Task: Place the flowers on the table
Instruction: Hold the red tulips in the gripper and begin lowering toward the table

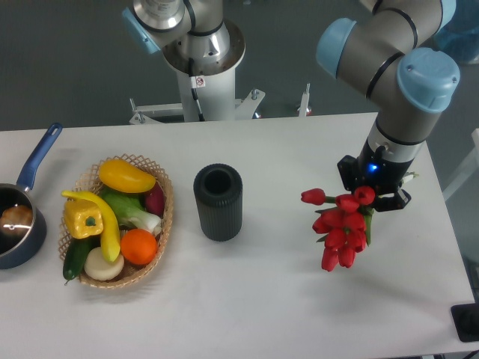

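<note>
The flowers [340, 226], a bunch of red tulips with closed buds, hang at the right of the white table [284, 299], buds pointing toward the front. Their stems run up under my gripper [372, 196], which is shut on them; the fingers and most of the stems are hidden by the gripper body and the buds. A faint shadow lies on the table below the bunch, so it seems held just above the surface. The arm reaches in from the upper right.
A dark ribbed cylindrical vase [218, 202] stands upright mid-table. A wicker basket [166, 217] of vegetables and fruit sits at the left. A blue saucepan [19, 217] is at the left edge. The robot base [200, 52] is at the back.
</note>
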Controlling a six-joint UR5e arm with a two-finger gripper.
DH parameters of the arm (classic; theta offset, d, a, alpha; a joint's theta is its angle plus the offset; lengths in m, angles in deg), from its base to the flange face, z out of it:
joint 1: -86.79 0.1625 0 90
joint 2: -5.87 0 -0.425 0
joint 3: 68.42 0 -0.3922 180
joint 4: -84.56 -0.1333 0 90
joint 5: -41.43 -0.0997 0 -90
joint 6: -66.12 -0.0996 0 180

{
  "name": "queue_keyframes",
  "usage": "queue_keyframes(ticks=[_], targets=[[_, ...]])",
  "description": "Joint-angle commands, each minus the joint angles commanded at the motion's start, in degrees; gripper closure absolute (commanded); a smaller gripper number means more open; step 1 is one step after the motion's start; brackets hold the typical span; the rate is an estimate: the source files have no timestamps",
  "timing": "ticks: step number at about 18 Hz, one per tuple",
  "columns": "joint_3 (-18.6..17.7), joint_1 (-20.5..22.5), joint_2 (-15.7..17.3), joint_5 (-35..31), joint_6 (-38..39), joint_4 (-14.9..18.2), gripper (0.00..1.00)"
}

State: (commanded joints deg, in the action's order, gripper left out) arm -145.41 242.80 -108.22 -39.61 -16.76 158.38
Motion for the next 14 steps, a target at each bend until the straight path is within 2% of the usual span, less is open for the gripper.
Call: queue_keyframes(ticks=[4,7,11,14], targets=[[0.0,-0.09,-0.09,-0.09,1.4,-0.09,1.0],[-0.35,-1.4,-0.79,-0.88,3.08,-1.31,1.0],[-5.17,-2.37,-0.88,-1.14,2.99,-5.26,0.98],[-7.03,-2.55,-1.23,-1.23,2.99,-6.24,0.95]])
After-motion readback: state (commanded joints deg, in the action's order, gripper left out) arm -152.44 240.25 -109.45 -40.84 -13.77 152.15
